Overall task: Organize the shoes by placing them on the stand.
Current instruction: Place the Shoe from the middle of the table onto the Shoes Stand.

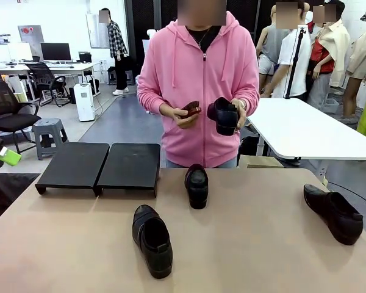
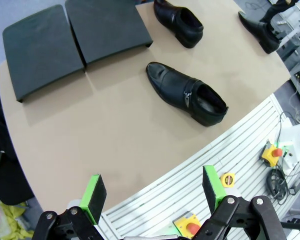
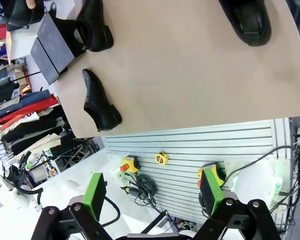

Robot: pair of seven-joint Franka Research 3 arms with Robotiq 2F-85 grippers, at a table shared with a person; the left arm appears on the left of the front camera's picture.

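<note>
Left tool (image 2: 152, 192) is spread and empty, hanging back off the counter's (image 1: 262, 256) near edge. Right tool (image 3: 152, 192) likewise: spread, nothing between the pads. Near shoe (image 1: 152, 240) lies ahead of the left tool, long axis diagonal, toe toward the stand (image 1: 100, 166), bare at far left. Left arm is likely nearer. Middle shoe (image 1: 197, 185) is near the stand; right shoe (image 1: 333, 213) is well apart. Person's hand (image 1: 239, 110) holds a fourth shoe (image 1: 224, 115). Counter is flat, with room all round.

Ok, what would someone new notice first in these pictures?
The person in the pink hoodie stands at the far side of the table, holding up a black shoe. Three more lie apart on the table: the front shoe, the middle shoe nearer the person, and the right shoe by the edge. The low black stand sits at the far left.
</note>
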